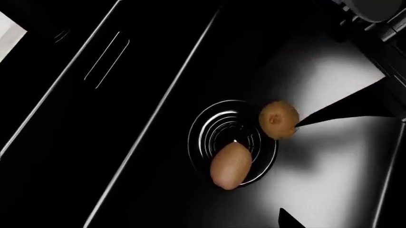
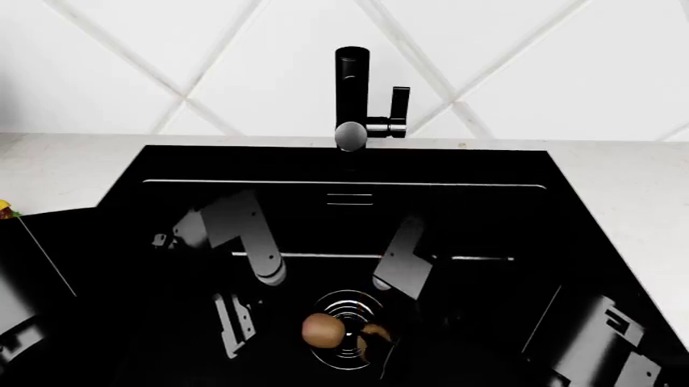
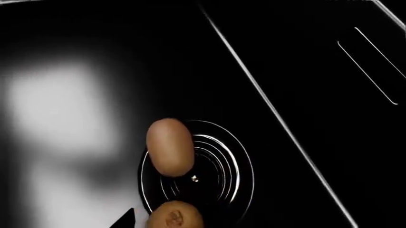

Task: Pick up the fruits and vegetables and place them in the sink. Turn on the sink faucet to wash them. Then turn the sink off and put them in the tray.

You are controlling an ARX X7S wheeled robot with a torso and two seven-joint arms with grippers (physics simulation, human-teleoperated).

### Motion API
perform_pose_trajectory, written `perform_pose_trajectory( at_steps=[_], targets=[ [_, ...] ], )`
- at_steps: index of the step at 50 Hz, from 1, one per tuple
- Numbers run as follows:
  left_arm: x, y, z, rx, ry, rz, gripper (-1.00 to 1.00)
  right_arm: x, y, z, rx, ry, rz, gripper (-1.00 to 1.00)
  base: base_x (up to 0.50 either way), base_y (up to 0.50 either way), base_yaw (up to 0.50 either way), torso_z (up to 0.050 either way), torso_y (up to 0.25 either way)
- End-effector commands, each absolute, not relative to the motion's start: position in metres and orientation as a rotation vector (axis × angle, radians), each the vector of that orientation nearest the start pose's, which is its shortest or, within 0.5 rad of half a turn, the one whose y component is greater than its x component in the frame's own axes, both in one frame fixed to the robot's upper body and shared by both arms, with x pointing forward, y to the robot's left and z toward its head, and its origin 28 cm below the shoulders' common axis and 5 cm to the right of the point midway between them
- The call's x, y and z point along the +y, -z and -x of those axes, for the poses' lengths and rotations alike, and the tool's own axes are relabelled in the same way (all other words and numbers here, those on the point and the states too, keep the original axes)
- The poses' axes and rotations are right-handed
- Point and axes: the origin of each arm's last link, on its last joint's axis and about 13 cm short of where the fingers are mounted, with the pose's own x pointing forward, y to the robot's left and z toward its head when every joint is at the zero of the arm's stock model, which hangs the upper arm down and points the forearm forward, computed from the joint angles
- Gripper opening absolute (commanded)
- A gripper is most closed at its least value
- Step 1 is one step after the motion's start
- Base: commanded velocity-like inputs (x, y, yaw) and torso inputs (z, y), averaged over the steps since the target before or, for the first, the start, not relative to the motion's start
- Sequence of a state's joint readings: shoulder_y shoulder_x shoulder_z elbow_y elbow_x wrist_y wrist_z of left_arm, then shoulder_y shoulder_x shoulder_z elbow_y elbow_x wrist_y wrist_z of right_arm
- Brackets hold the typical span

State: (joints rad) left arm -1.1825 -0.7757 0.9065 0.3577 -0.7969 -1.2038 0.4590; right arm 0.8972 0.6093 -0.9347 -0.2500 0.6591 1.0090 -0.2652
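The orange-tan potato-like piece (image 2: 321,329) (image 1: 230,165) (image 3: 170,147) lies on the ringed drain (image 1: 219,124) of the black sink (image 2: 473,210). The fuzzy kiwi (image 1: 279,118) (image 3: 174,216) (image 2: 376,335) rests beside it at the drain's rim. My right gripper (image 3: 190,224) stands open low over the kiwi, one fingertip (image 3: 127,219) showing beside it. My left gripper (image 1: 203,224) hangs open above the basin floor near the potato, with nothing in it. The faucet (image 2: 351,89) stands behind the basin with no water showing. The black tray (image 2: 48,256) is out of view.
White counter (image 2: 635,193) surrounds the basin, with a tiled wall behind. The faucet's side lever (image 2: 399,105) points up on its right. A scrap of the hamburger (image 2: 5,210) shows at the far left edge. Both forearms (image 2: 242,234) (image 2: 407,254) reach down into the basin.
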Motion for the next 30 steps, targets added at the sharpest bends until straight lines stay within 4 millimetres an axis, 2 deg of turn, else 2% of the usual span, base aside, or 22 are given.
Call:
perform_pose_trajectory(
  at_steps=[1,10,15,25,30],
  targets=[
    [0.26,-0.228,-0.282,0.601,0.921,-0.638,1.0,-0.109,-0.147,-0.28,0.573,-0.904,0.591,1.0,0.0,0.0,0.0,0.0,0.0],
    [0.259,-0.225,-0.284,0.609,0.927,-0.637,1.0,-0.117,-0.165,-0.277,0.522,-0.875,0.579,1.0,0.0,0.0,0.0,0.0,0.0],
    [0.258,-0.224,-0.284,0.61,0.93,-0.638,1.0,-0.125,-0.18,-0.269,0.469,-0.853,0.58,1.0,0.0,0.0,0.0,0.0,0.0],
    [0.258,-0.221,-0.282,0.608,0.934,-0.635,1.0,-0.144,-0.222,-0.234,0.291,-0.77,0.604,1.0,0.0,0.0,0.0,0.0,0.0],
    [0.26,-0.221,-0.28,0.595,0.934,-0.625,1.0,-0.156,-0.24,-0.219,0.193,-0.627,0.62,1.0,0.0,0.0,0.0,0.0,0.0]
  ],
)
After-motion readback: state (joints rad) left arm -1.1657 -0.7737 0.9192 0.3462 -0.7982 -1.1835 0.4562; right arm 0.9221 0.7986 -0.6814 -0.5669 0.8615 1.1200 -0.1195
